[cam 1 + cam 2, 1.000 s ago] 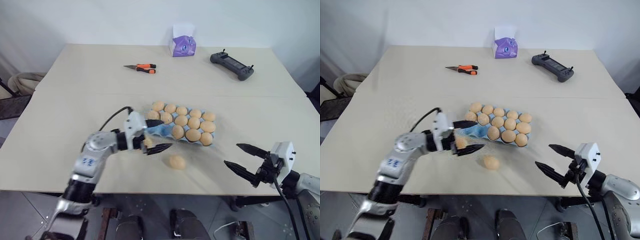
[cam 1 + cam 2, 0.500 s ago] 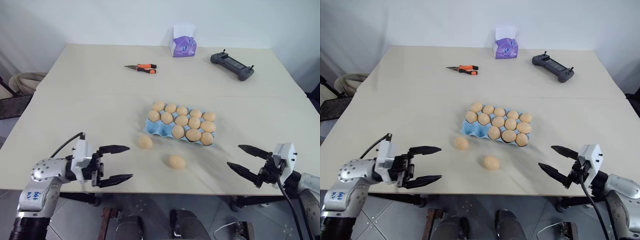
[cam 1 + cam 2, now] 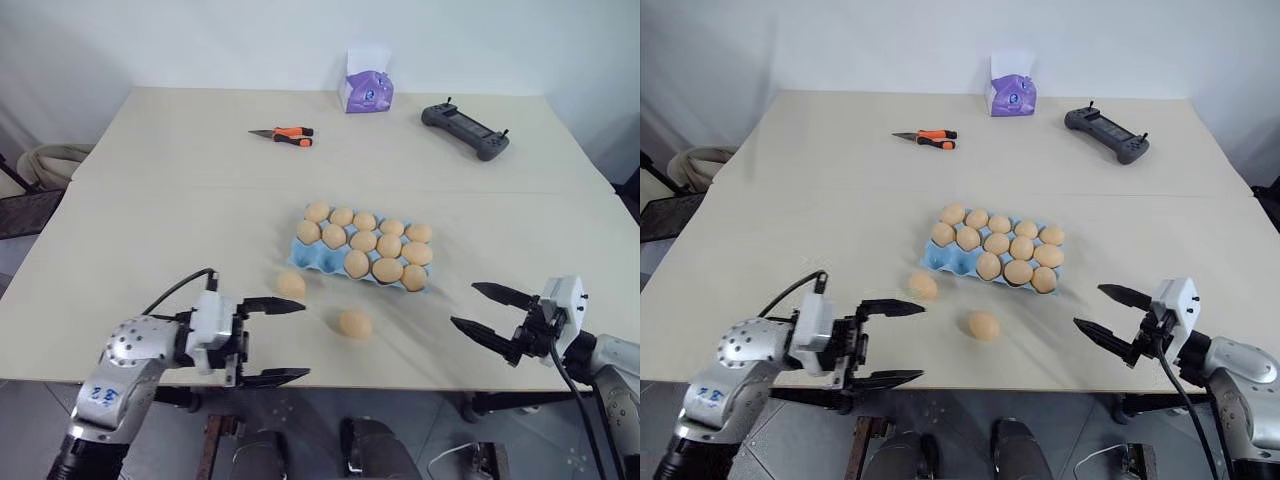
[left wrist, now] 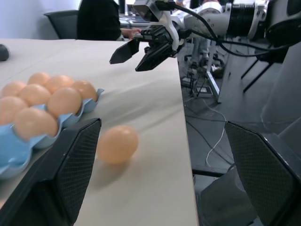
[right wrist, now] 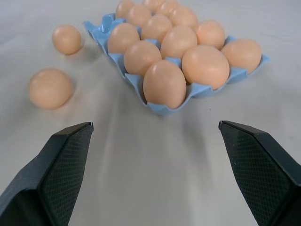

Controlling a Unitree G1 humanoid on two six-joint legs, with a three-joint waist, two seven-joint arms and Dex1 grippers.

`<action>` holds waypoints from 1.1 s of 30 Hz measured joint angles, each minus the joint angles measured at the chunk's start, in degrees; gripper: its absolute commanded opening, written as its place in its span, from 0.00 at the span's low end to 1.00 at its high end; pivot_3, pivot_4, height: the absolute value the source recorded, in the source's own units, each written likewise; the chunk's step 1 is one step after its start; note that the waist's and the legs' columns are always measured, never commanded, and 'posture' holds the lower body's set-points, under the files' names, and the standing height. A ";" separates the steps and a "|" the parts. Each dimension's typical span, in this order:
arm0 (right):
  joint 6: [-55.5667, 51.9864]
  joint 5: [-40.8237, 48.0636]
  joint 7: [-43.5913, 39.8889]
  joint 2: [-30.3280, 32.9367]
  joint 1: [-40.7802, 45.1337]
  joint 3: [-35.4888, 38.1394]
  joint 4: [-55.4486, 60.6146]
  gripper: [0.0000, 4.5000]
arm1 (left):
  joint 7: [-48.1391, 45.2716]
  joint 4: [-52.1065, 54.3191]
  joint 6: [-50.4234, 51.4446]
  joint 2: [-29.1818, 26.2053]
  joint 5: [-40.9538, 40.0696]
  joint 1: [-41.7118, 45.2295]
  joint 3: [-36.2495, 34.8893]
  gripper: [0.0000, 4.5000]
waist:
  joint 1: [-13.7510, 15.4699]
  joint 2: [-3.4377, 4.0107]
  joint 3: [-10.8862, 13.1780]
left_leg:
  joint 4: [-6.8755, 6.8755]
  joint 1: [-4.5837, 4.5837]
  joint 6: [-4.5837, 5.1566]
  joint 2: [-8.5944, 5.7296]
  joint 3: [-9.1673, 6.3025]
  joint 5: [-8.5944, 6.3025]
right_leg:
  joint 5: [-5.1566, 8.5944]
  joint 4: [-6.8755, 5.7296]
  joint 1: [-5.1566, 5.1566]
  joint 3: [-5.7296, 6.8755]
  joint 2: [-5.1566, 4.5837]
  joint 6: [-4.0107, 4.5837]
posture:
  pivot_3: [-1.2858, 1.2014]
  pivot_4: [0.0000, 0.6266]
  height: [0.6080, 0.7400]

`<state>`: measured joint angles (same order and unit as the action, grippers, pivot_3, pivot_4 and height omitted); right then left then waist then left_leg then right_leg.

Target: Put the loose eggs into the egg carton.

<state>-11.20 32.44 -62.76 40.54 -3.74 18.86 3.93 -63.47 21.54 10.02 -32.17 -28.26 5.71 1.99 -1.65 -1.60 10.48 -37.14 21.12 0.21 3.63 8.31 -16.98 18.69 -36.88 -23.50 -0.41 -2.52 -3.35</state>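
The light blue egg carton (image 3: 312,257) lies mid-table with several tan-orange eggs in its cups; the cups at its near-left end show bare blue. Two loose eggs rest on the table in front of it, one egg (image 3: 291,284) by the carton's near-left corner and another egg (image 3: 354,323) closer to the front edge. My left gripper (image 3: 287,342) hovers open at the front edge, just left of these eggs, holding nothing. Over at the front right, my right gripper (image 3: 467,305) stands open and empty, pointing toward the carton (image 5: 161,109) and both eggs (image 5: 50,88).
Orange-handled pliers (image 3: 282,135), a purple tissue box (image 3: 366,91) and a black controller (image 3: 465,130) lie at the far side. A seam between two tabletops runs across behind the carton. Both grippers are near the front table edge.
My left gripper has drawn back from the carton's near-left corner to the table's front edge, staying open. The egg by that corner stays on the table. The right gripper has hardly moved.
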 measured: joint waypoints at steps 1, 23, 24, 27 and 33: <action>0.07 -0.15 -0.24 0.02 -0.02 0.00 -0.20 1.00 | 1.12 -0.04 0.36 0.81 0.77 1.06 1.30 0.99 | 0.03 0.00 0.00 | -0.01 0.01 0.01 0.00 -0.01 0.01 | -0.01 0.00 0.00 0.00 0.01 -0.02 | 0.52 0.24 1.00; 2.38 -0.94 2.66 -0.74 -5.23 0.15 2.06 1.00 | 8.34 -15.92 8.45 9.96 15.41 18.50 18.93 0.99 | 0.02 0.02 0.00 | -0.09 -0.01 -0.01 -0.03 0.03 0.07 | -0.09 -0.07 0.01 -0.09 0.06 -0.14 | 0.52 0.24 1.00; 2.23 -0.91 3.08 -0.74 -5.86 0.15 2.87 1.00 | 8.47 -15.95 8.83 10.02 15.50 18.50 19.01 0.99 | 0.04 0.02 0.00 | -0.09 0.00 0.00 -0.03 0.02 0.08 | -0.09 -0.08 0.01 -0.09 0.06 -0.15 | 0.52 0.24 1.00; 1.44 -0.62 4.21 -0.75 -6.40 0.15 4.54 1.00 | 9.03 -16.26 9.35 10.67 15.75 18.53 19.02 0.95 | 0.09 0.02 0.00 | -0.09 0.00 0.01 -0.03 0.02 0.08 | -0.09 -0.08 0.01 -0.08 0.05 -0.15 | 0.52 0.24 1.00; -0.66 0.74 5.73 -0.74 -6.85 0.72 7.93 1.00 | 10.13 -17.96 9.43 11.56 17.11 18.74 19.41 0.57 | 0.11 0.02 0.00 | -0.08 0.02 0.01 -0.03 0.01 0.08 | -0.09 -0.07 0.00 -0.07 0.05 -0.15 | 0.52 0.24 1.00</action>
<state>-11.85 33.18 -57.03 39.80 -10.59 19.58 11.86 -53.34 3.58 19.45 -20.61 -11.15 24.45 21.40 -1.54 -1.58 10.48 -37.21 21.13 0.21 3.60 8.32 -16.90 18.60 -36.95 -23.50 -0.48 -2.47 -3.50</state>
